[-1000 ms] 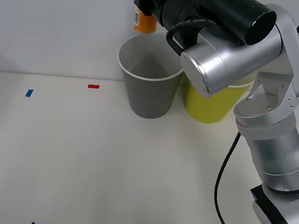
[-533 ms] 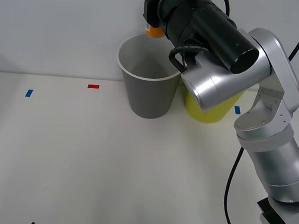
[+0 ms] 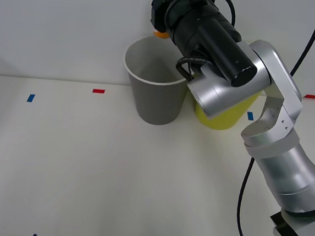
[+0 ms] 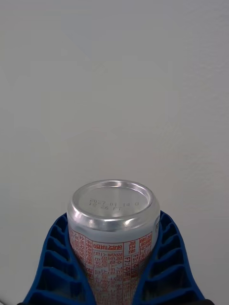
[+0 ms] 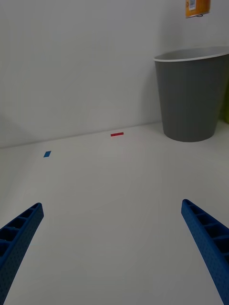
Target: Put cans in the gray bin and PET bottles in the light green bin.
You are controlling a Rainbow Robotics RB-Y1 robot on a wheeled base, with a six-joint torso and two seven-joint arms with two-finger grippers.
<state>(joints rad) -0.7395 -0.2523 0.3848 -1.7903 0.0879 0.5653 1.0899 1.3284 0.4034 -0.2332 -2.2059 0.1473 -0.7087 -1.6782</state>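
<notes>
Can (image 4: 113,238) pinched between blue ribbed fingers (image 4: 52,267) of right gripper (image 4: 114,281), silver end up toward the wrist camera, printed pale side showing. In the front view, orange end of it just peeking out under the black wrist, above the far rim of the gray bin (image 3: 154,90). Not yet let go, not yet inside.

Left to right across the table (image 3: 87,167): blue tape mark (image 3: 30,98) near the left edge, then red tape mark (image 3: 98,91), then gray bin standing upright with white inside, then light green bin (image 3: 224,115) just beside it, partly hidden behind the silver arm. Whether the two bins touch: cannot tell. Another small blue mark just right of the green bin, a red one farther right.

Left gripper (image 5: 114,248) well above the table, well apart from the bins, spread wide with nothing between the fingers; gray bin and the hanging orange can end seen from its wrist camera too.

Progress, as a judgement: pick-up done, carry nearly done, can hanging over the correct bin's back edge. Left to do: centre it over the opening if needed, release, pull the arm clear. Visible part of the gray bin's inside looks bare. No PET bottles on the table to sort, so the green bin seemingly without work for now.
</notes>
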